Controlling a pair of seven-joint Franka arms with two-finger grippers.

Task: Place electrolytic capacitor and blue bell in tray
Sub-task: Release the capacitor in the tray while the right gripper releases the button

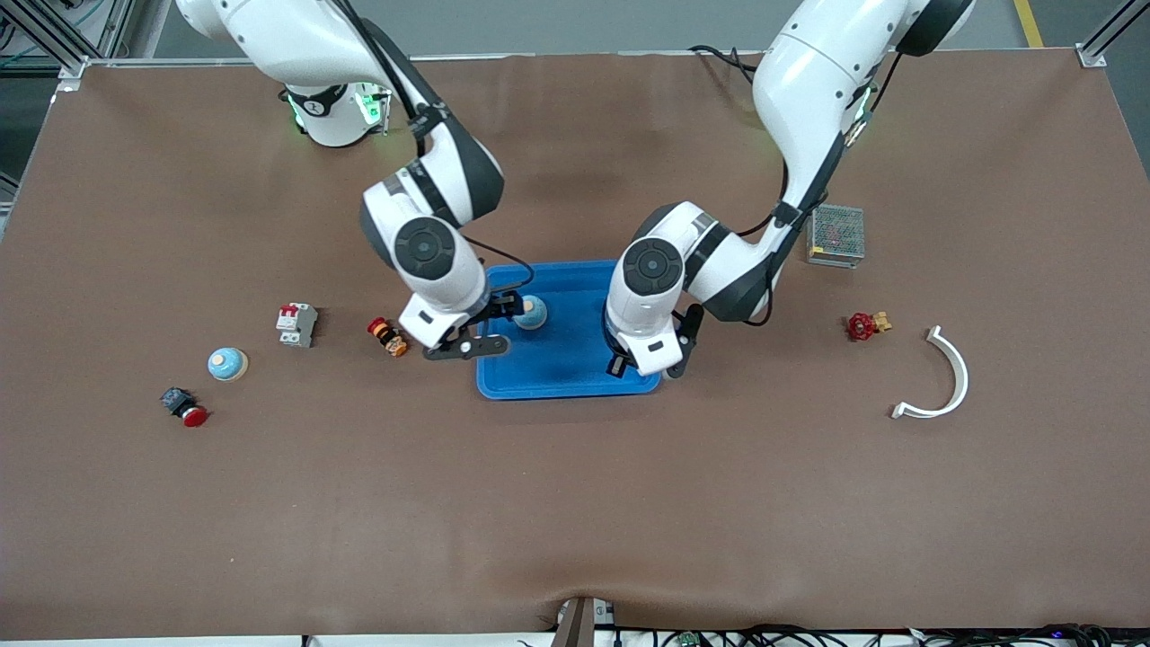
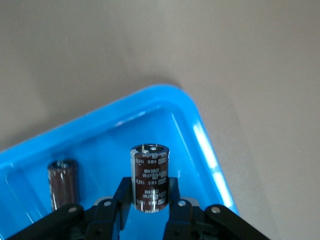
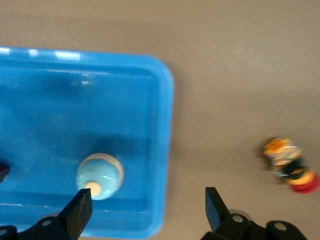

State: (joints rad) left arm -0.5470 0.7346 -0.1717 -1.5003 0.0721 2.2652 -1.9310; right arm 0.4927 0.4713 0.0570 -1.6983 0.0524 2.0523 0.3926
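Observation:
The bright-blue tray [image 1: 566,382] lies mid-table. A brown electrolytic capacitor [image 2: 149,177] stands upright between the fingers of my left gripper [image 2: 150,205], which is shut on it. It hangs low over the tray's [image 2: 165,97] corner nearest the front camera, at the left arm's end. A dim brown cylinder shape [image 2: 62,184] shows on the tray floor beside it; it may be a reflection. In the front view my left gripper [image 1: 647,367] hides the capacitor. The blue bell [image 1: 530,312] [image 3: 99,176] sits in the tray. My right gripper [image 1: 499,325] [image 3: 147,207] stands open, straddling the rim [image 3: 167,125] beside it.
Toward the right arm's end lie an orange-and-red button [image 1: 388,336] [image 3: 290,165], a white breaker [image 1: 296,323], a second blue bell [image 1: 227,364] and a red pushbutton [image 1: 184,406]. Toward the left arm's end are a mesh box [image 1: 835,235], a red valve [image 1: 865,324] and a white curved piece [image 1: 939,377].

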